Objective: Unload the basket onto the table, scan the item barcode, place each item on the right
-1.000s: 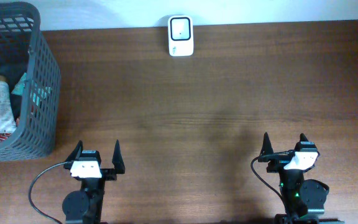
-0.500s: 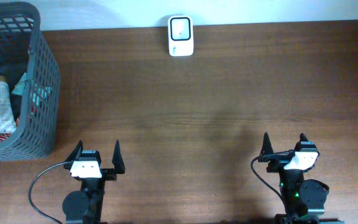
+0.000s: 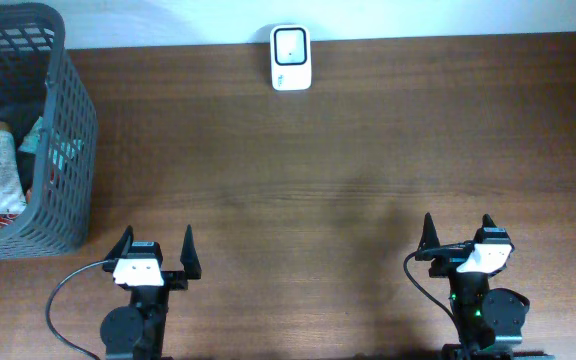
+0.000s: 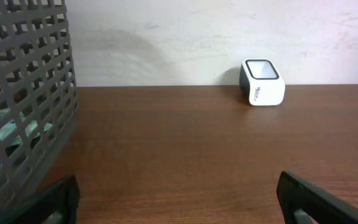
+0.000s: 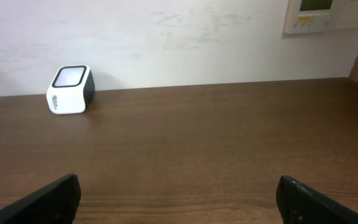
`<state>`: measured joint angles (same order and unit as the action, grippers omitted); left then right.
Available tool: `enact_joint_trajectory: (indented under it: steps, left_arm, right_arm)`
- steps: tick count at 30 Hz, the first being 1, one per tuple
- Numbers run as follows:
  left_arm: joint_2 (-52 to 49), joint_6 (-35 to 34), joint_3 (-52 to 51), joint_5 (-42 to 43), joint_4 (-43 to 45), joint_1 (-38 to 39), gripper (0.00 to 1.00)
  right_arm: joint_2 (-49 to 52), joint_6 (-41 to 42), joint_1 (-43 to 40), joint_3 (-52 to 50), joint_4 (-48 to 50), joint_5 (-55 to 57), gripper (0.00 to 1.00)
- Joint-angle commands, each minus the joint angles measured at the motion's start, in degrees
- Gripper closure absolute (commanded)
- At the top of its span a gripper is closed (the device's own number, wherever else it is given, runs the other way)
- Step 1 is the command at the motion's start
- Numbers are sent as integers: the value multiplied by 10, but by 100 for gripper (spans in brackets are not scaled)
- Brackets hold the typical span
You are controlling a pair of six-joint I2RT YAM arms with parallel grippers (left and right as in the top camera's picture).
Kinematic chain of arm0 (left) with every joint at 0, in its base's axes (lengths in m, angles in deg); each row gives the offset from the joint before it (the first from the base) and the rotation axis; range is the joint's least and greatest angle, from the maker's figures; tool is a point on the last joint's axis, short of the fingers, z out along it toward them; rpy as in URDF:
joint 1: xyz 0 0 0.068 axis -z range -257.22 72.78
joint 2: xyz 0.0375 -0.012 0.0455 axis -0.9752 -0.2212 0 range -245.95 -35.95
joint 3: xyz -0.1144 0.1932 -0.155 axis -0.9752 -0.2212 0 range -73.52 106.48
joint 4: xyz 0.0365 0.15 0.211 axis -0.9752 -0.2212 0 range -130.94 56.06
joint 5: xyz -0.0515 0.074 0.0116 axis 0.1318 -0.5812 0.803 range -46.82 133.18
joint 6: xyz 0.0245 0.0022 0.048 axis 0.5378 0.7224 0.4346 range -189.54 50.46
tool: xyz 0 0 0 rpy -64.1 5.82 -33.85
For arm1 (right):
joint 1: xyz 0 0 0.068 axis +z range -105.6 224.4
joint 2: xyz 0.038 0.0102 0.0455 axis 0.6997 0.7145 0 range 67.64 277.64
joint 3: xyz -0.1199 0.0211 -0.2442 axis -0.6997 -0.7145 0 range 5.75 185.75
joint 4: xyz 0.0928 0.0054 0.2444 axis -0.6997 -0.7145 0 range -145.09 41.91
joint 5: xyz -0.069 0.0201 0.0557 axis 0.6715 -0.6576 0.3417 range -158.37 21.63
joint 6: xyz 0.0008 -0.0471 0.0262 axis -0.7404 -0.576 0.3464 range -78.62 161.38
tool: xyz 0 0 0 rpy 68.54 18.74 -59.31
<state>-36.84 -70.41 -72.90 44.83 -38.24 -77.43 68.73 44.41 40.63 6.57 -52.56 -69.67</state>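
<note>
Count: 2 claws, 1 scanner, 1 basket, 1 table, 1 wall panel. Basket contents can't be fully counted: 1 tube clear, plus a few packets half hidden.

The left gripper (image 3: 158, 240) and right gripper (image 3: 458, 228) both sit at the 6 o'clock edge of the brown wooden table (image 3: 318, 170), jaws spread wide, nothing btwn fingers, tips pointing to 12.

The small white barcode scanner w/ dark window (image 3: 291, 57) stands at the 12 o'clock edge, against the wall. The dark grey plastic mesh basket (image 3: 73, 100) fills the 10 o'clock corner. Inside it lies a pale squeeze tube w/ tan cap (image 3: 4, 165), w/ teal packets (image 3: 38, 135) beside it and sth red under the tube's lower end. A beige wall control panel (image 5: 319, 15) shows in the right wrist view only, up at 1 o'clock.

Vs. prev. frames: no change. Both claws as wide as before and in the same spots; scanner, basket and contents unmoved.

Rel. to claws: the tube lies at approx 10 o'clock of the left gripper, near but apart, behind the basket wall, and well apart from the right gripper, at approx 9–10. The scanner is at 1 o'clock of the left, 10–11 of the right, well apart from both.
</note>
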Motion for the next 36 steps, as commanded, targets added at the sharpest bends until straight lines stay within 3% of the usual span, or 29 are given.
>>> enact_joint_trajectory:
  steps: [1,18,21,23,26,29,34,36]
  left_arm:
    - [5,12,-1,-4,-5,-3,1]
    - [5,10,-1,-2,5,-3,1]
    - [5,-4,-1,116,76,-3,1]
    - [5,-4,-1,126,132,-3,1]
    - [5,-4,-1,231,286,-3,1]
    - [5,-20,11,254,395,-3,1]
    - [-10,-21,134,222,377,-3,1]
    - [-44,16,203,210,355,-3,1]
  right_arm:
    - [3,2,-4,-5,-1,7,1]
    - [3,2,-4,-5,-1,7,1]
    - [3,2,-4,-5,-1,7,1]
    - [3,2,-4,-5,-1,7,1]
    - [3,2,-4,-5,-1,7,1]
    - [3,2,-4,-5,-1,7,1]
    - [3,2,-4,-5,-1,7,1]
    - [3,2,-4,-5,-1,7,1]
